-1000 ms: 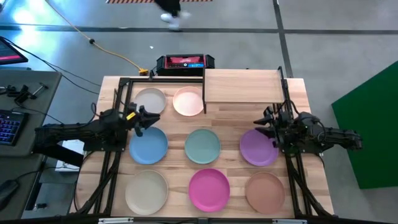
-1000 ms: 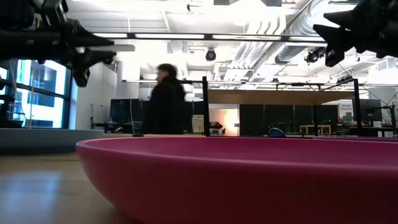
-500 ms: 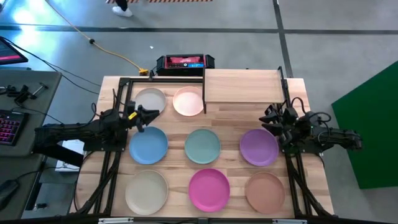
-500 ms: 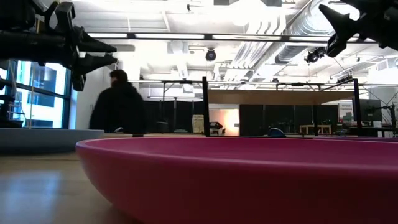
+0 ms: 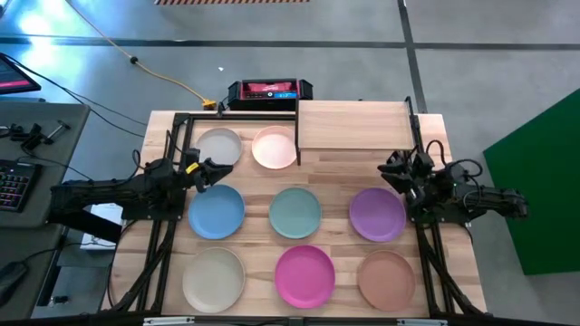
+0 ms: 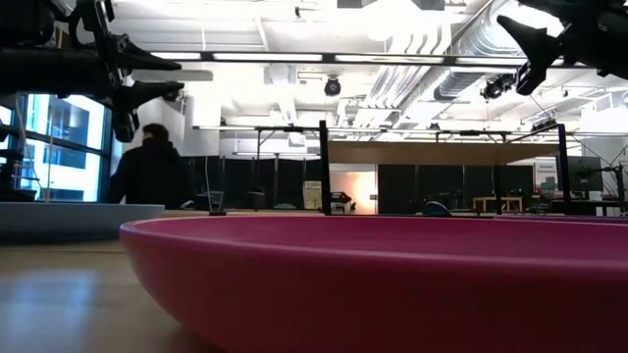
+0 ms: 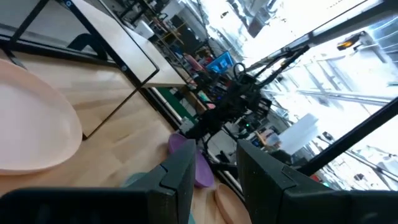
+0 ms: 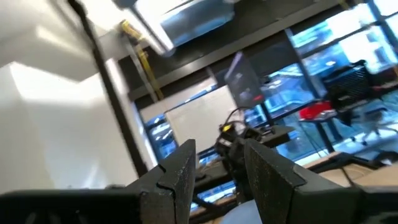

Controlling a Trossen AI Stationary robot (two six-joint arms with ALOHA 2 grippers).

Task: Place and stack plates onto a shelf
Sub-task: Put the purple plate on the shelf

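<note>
Eight plates (image 5: 294,213) lie on my worktop, shelf (image 5: 353,125) bare; left gripper (image 5: 214,171) and right gripper (image 5: 391,174) both agape, empty.

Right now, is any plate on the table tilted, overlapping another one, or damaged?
Nothing stands out. The eight round matte plates lie flat and apart on the wooden tabletop, from the grey-white plate to the tan-brown plate. The raised light wood shelf is bare.
</note>
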